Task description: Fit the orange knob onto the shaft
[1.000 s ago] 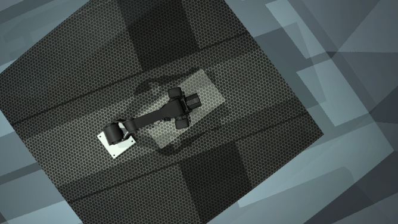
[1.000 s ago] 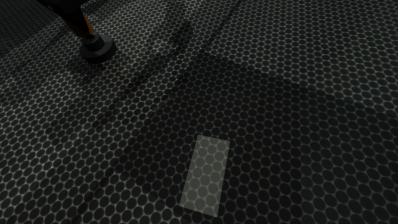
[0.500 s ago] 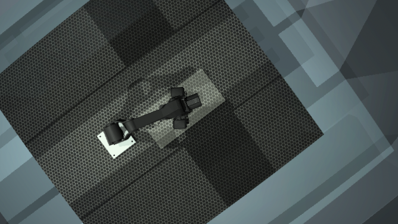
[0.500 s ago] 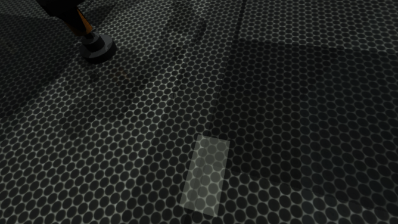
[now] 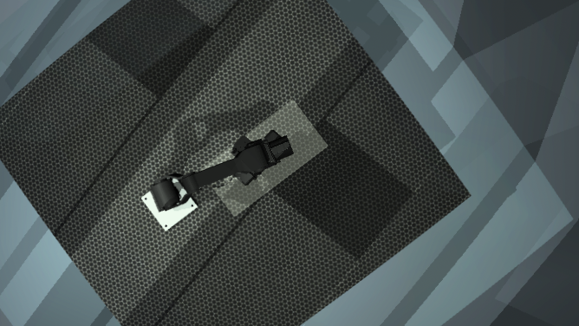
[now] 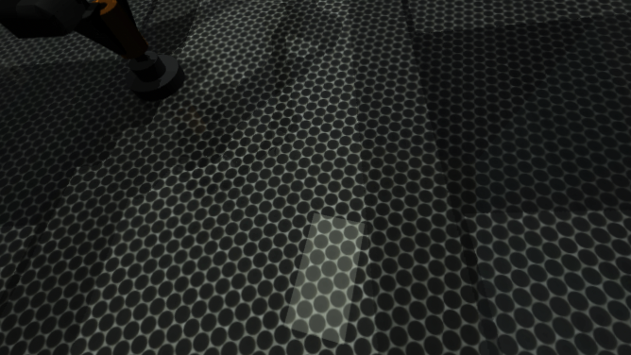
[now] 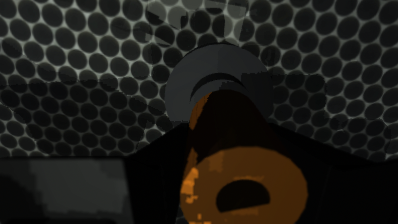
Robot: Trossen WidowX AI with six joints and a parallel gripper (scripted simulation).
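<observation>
Honeycomb-patterned surface, orange knob point(image 6: 128, 35) point(image 7: 245, 162) in jaws point(image 6: 110, 35), no readable writing.

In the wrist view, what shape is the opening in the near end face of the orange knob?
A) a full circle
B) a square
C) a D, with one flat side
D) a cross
C: the opening in the orange cylindrical knob has a curved top edge and one straight bottom edge.

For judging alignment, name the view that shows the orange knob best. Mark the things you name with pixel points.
The wrist view: it shows the orange cylindrical knob's point(image 6: 106, 6) point(image 7: 285, 175) end and D-shaped hole. The exterior shows part of its side, cut off by the frame; the top view shows none of it.
</observation>
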